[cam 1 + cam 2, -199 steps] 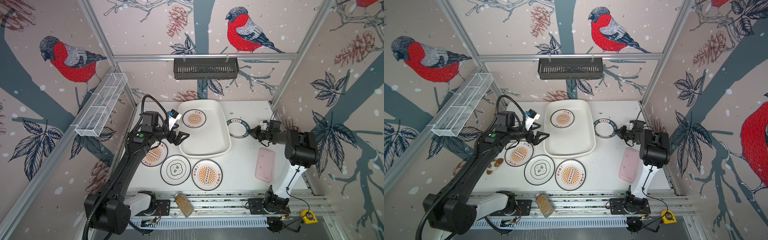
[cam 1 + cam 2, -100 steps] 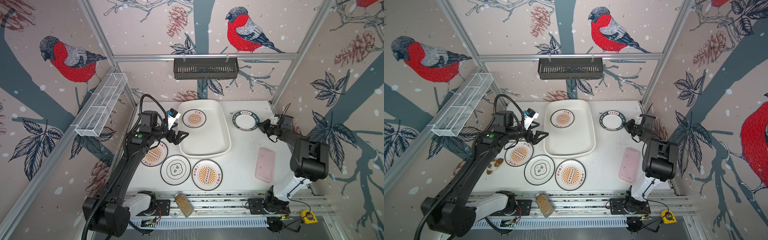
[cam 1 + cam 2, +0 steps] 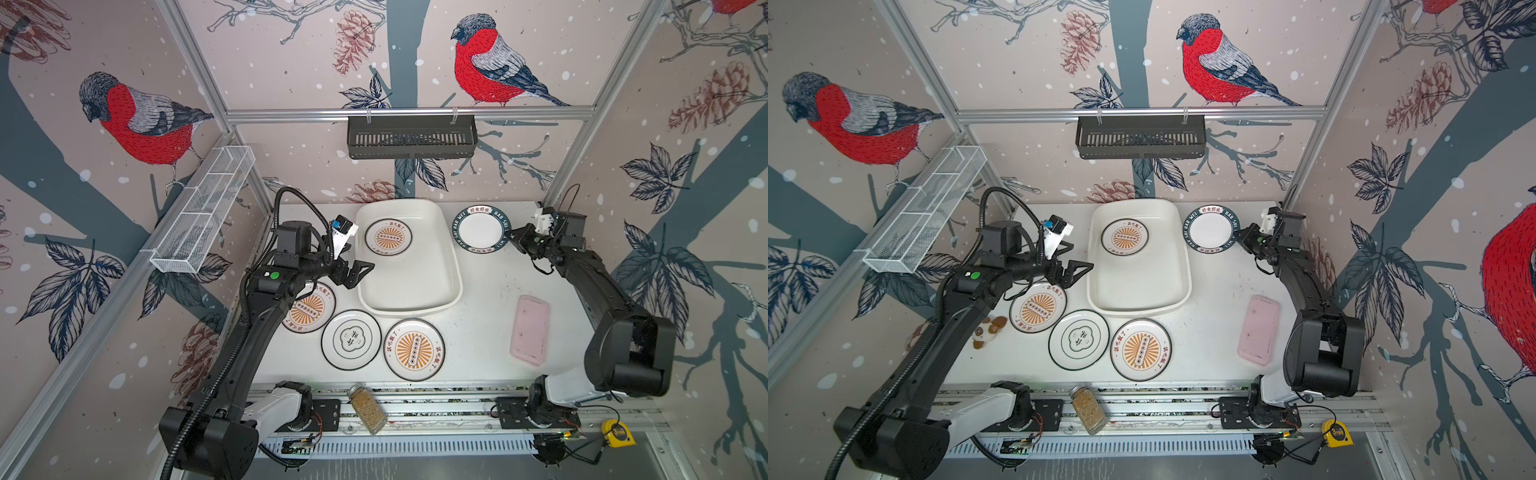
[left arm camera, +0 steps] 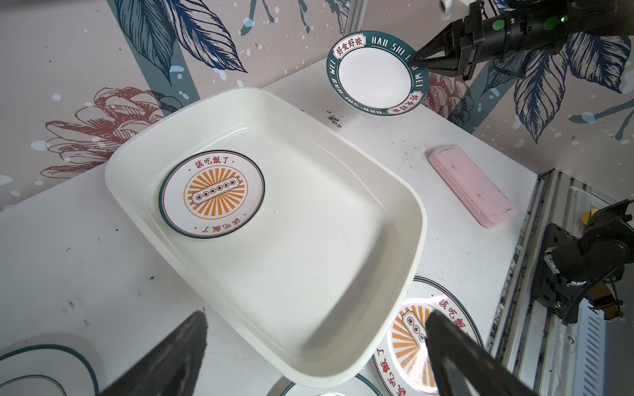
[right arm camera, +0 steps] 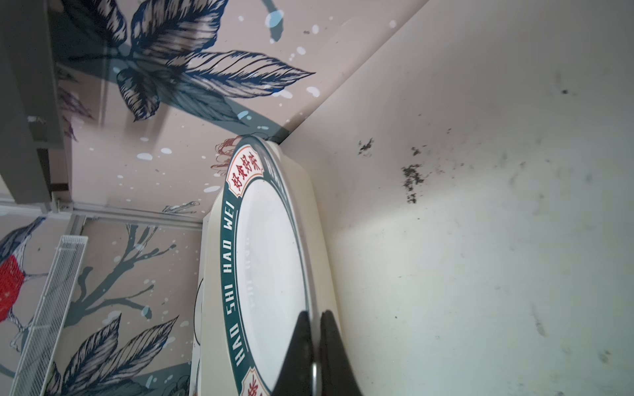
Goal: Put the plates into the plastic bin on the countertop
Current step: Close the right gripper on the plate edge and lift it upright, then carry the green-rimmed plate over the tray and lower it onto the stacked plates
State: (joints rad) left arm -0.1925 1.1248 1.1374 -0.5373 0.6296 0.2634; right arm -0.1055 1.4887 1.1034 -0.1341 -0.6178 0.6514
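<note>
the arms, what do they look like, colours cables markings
Both are matte black links on white bases. The left arm has a ribbed black cable hose and a green sticker; the right arm has two green dots by the wrist. Jaws: black tapered wedges.

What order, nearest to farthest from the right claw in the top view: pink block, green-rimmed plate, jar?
1. green-rimmed plate, pinched in the right claw, back right.
2. pink block, right side, nearer the front.
3. jar, on the front rails.
</note>
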